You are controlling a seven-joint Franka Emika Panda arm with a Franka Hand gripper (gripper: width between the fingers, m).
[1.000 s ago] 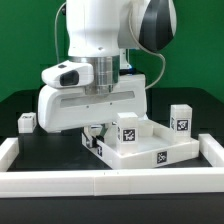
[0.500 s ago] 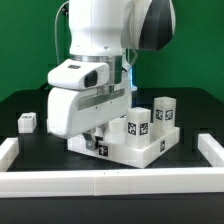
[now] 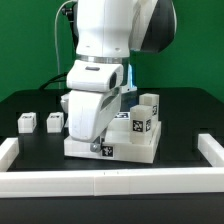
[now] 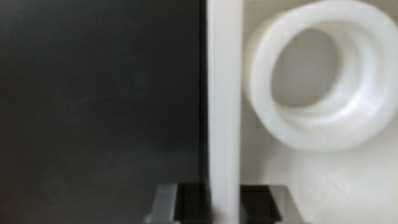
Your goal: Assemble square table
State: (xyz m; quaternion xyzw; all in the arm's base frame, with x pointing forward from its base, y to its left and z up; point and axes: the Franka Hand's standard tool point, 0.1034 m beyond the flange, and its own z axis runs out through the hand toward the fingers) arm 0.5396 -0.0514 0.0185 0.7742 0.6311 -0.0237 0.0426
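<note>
The square table top (image 3: 128, 150) is white with a raised rim and lies flat on the black table. Two tagged white legs (image 3: 148, 104) (image 3: 137, 123) stand upright on it at the exterior view's right. Two more legs (image 3: 27, 122) (image 3: 54, 122) lie loose at the exterior view's left. My gripper (image 3: 98, 138) is down at the top's near-left part. In the wrist view the gripper (image 4: 217, 202) is shut on the top's rim (image 4: 222, 90), one dark finger (image 4: 175, 203) on each side. A round corner socket (image 4: 329, 85) sits beside the rim.
A long low white border rail (image 3: 100, 181) runs along the front and turns up at both sides (image 3: 8, 148) (image 3: 212, 148). The arm's bulky white body (image 3: 100, 90) hides the left part of the table top.
The table top has turned and slid toward the exterior view's left with my gripper on its rim. The two legs on it moved along. A second loose leg now shows at the left.
</note>
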